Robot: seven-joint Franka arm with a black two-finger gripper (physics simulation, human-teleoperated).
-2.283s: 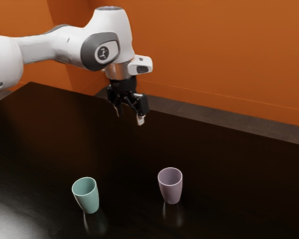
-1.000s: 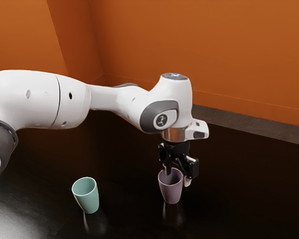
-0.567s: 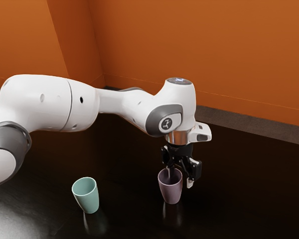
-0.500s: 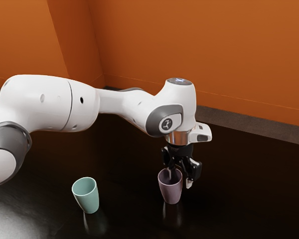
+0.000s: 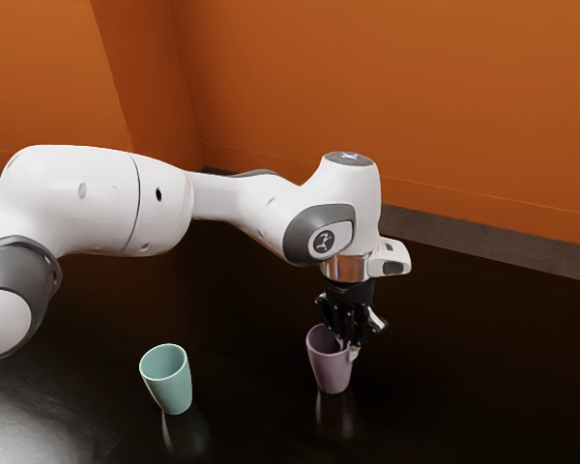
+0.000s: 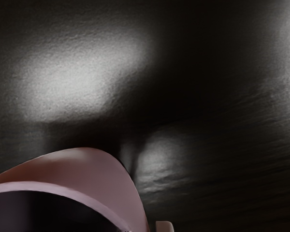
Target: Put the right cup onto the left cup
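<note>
Two cups at the dark counter, well apart: green cup upright, mouth up, toward the exterior view's left, mauve cup toward its right, mouth up, its base down at the counter. Black tool points down over the mauve cup, narrow, pinching the cup's wall at the rim, one finger inside the mouth and the other against the outside. Wrist view has the mauve rim close under the hand, dark counter with pale glare beyond.
</note>
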